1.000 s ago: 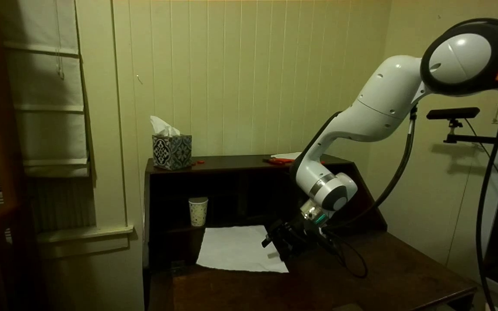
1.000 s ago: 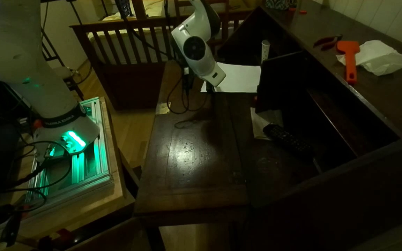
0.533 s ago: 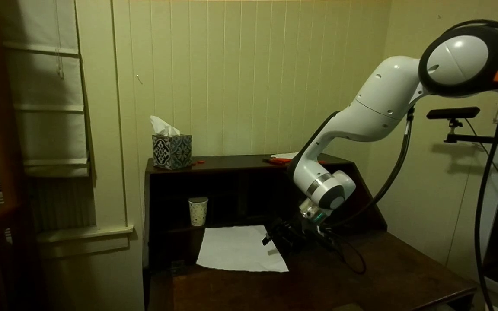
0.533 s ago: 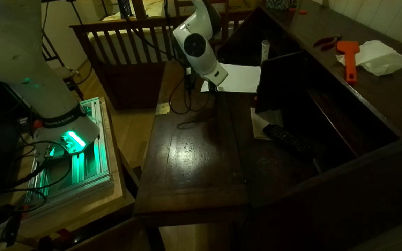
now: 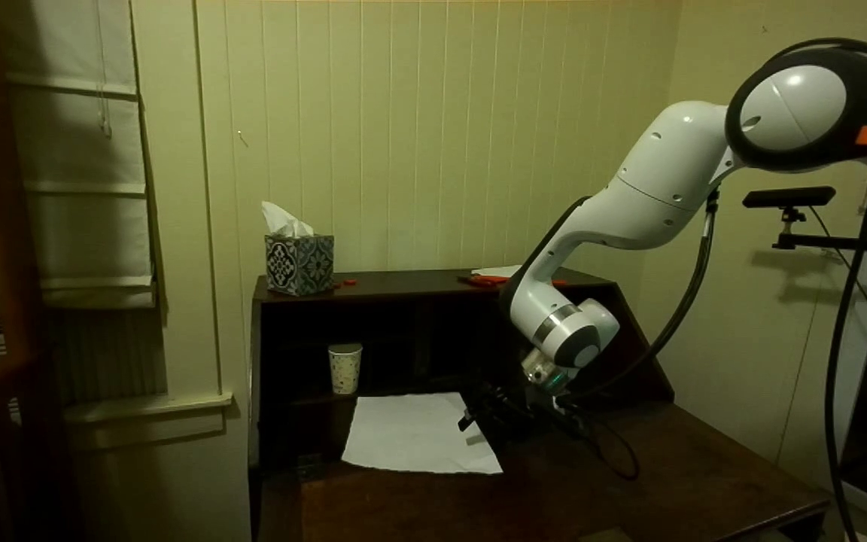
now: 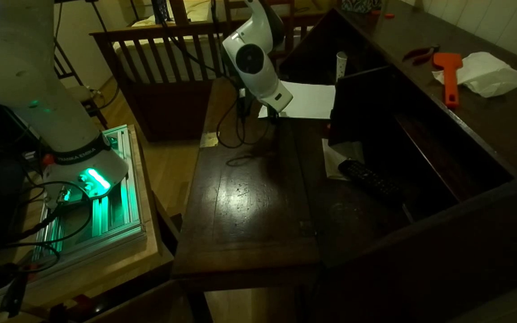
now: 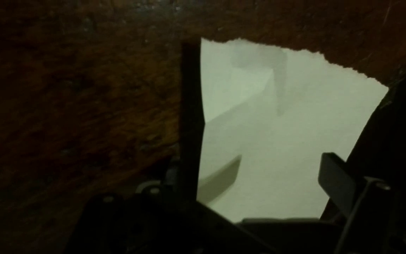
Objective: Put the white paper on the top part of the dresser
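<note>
The white paper (image 5: 418, 433) lies on the lower surface of the dark brown dresser (image 5: 403, 504), and it also shows in an exterior view (image 6: 310, 101). In the wrist view the paper (image 7: 294, 123) is creased, with a torn far edge. My gripper (image 5: 482, 430) is at the paper's edge nearest the arm, pointing down. In the wrist view the gripper (image 7: 252, 169) is open, with its fingers wide apart on either side of part of the paper. One finger is over the paper; the other is dark beside its left edge. The dresser's top shelf (image 5: 403, 283) is higher, at the back.
A tissue box (image 5: 299, 265) stands on the top shelf. An orange-red scraper (image 6: 450, 80), pliers (image 6: 421, 54) and a crumpled white piece (image 6: 492, 74) also lie there. A cup (image 5: 345, 369) stands in a cubby. A remote (image 6: 368, 179) lies by a pale sheet (image 6: 335, 159).
The arm has shifted very slightly, with its upper link a little lower and the gripper barely moved. The paper has not visibly moved.
</note>
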Robot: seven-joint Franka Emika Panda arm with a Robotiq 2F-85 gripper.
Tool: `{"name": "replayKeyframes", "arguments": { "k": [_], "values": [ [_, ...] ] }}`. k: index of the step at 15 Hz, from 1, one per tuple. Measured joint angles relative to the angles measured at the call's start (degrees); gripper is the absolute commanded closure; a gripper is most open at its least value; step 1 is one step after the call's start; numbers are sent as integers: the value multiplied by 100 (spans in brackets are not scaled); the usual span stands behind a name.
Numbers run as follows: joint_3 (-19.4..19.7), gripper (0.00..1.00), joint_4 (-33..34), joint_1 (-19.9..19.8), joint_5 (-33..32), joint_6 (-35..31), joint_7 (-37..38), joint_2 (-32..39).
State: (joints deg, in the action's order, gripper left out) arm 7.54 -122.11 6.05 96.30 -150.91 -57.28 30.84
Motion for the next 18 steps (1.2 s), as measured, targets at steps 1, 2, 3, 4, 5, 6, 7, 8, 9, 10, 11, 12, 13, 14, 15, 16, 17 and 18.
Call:
{"name": "replayKeyframes", "arguments": {
  "k": [1, 2, 3, 4, 5, 6, 7, 8, 9, 10, 11, 12, 13, 14, 15, 16, 17, 18],
  "values": [
    [-5, 15, 4, 0, 0, 38, 22, 3],
    [-14, 18, 5, 0, 0, 92, 51, 6],
    [-25, 23, 9, -1, 0, 150, 78, 11],
    [-34, 30, 13, -1, 0, 223, 102, 16],
    [-41, 36, 17, -1, 0, 298, 126, 22],
    [-75, 45, 23, -23, 0, 337, 148, 26],
    [-135, 62, 31, -61, 0, 371, 167, 30],
    [-180, 69, 39, -86, 0, 405, 179, 34],
    [-212, 76, 49, -104, 0, 441, 181, 37],
    [-239, 84, 63, -121, 0, 479, 181, 38],
    [-259, 90, 82, -141, 0, 525, 181, 40],
    [-272, 96, 96, -159, 0, 562, 181, 40],
    [-283, 100, 104, -180, 0, 597, 181, 40],
    [-291, 100, 108, -205, 0, 637, 181, 39],
    [-293, 100, 109, -229, 7, 679, 178, 37],
    [-293, 100, 110, -259, 10, 736, 176, 32],
    [-294, 100, 110, -295, 19, 802, 172, 23],
    [-294, 100, 110, -336, 27, 884, 165, 8]
  ]
}}
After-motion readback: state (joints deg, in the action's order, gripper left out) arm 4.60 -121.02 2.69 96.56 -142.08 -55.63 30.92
